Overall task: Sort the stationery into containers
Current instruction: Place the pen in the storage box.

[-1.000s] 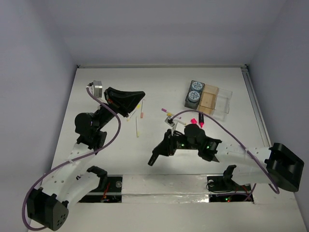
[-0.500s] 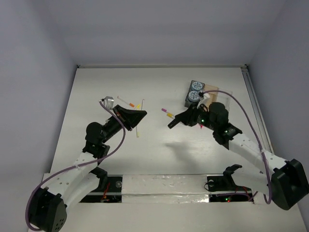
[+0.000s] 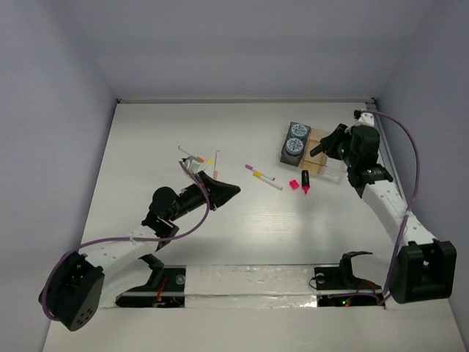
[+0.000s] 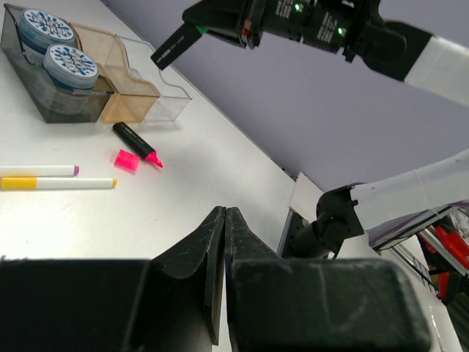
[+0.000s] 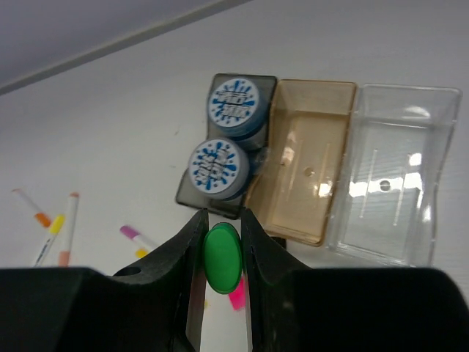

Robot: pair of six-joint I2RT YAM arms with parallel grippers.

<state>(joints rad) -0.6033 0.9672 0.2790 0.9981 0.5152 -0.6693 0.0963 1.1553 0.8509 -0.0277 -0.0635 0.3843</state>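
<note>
Right gripper (image 5: 222, 222), pinching a black marker with a green end (image 5: 222, 257), hovers above the divided tray (image 5: 399, 92), whose dark compartment holds two canisters (image 5: 218, 166). The likely next move is to centre the marker over a free compartment and let go. Left gripper (image 4: 223, 216), shut and empty, sits well left of the tray, near loose pens (image 3: 262, 176).

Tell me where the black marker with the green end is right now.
The marker is pinched in the right gripper, seen in the right wrist view, hovering by the dark end of the tray that holds two round canisters.
</note>
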